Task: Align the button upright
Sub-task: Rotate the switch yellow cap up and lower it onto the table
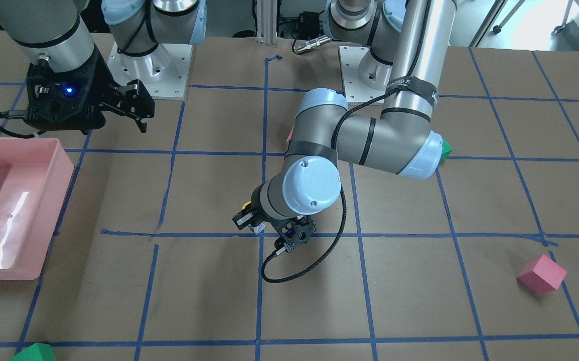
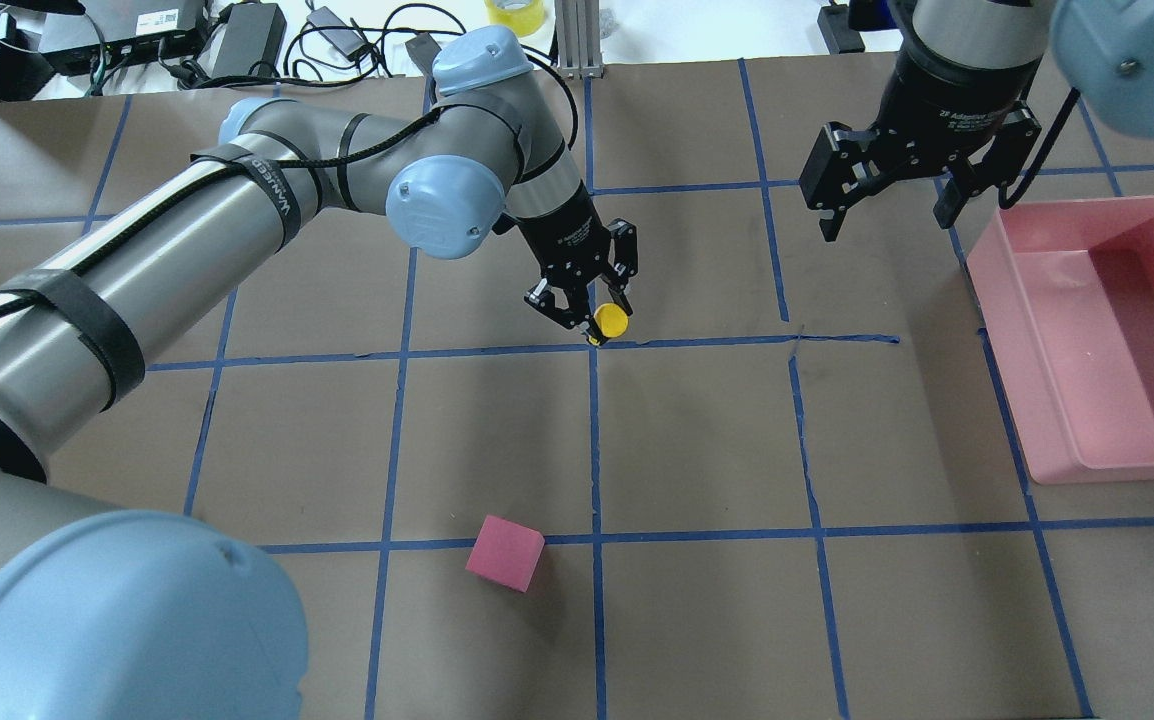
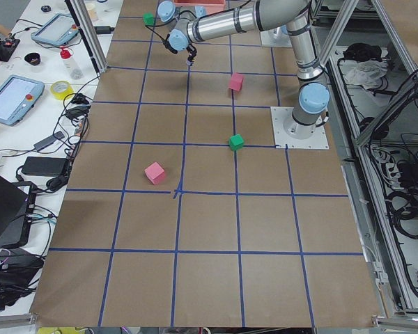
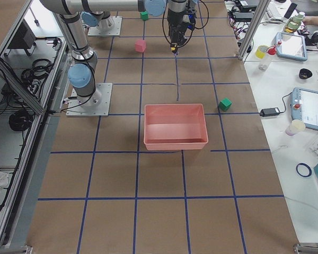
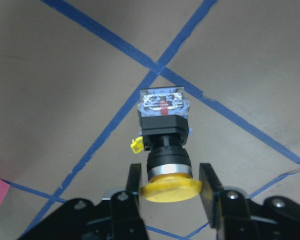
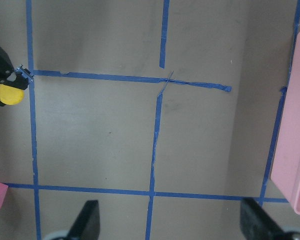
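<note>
The button (image 5: 165,145) has a yellow cap, a black body and a grey contact block. In the left wrist view its cap sits between the fingers and its block points down at a blue tape crossing. My left gripper (image 2: 587,315) is shut on the button (image 2: 612,320) by the cap, near the table's middle. It holds the button tilted, low over the tape. From the front, the yellow cap (image 1: 245,204) peeks out beside the left wrist. My right gripper (image 2: 882,215) hangs open and empty, well off to the side. Its wrist view catches the button (image 6: 7,94) at the left edge.
A pink bin (image 2: 1012,370) stands beside the right gripper. A pink cube (image 2: 505,552) lies nearer the robot's base. A green cube (image 1: 445,149) is half hidden behind the left elbow, and another green cube (image 1: 33,352) sits at the table's far edge.
</note>
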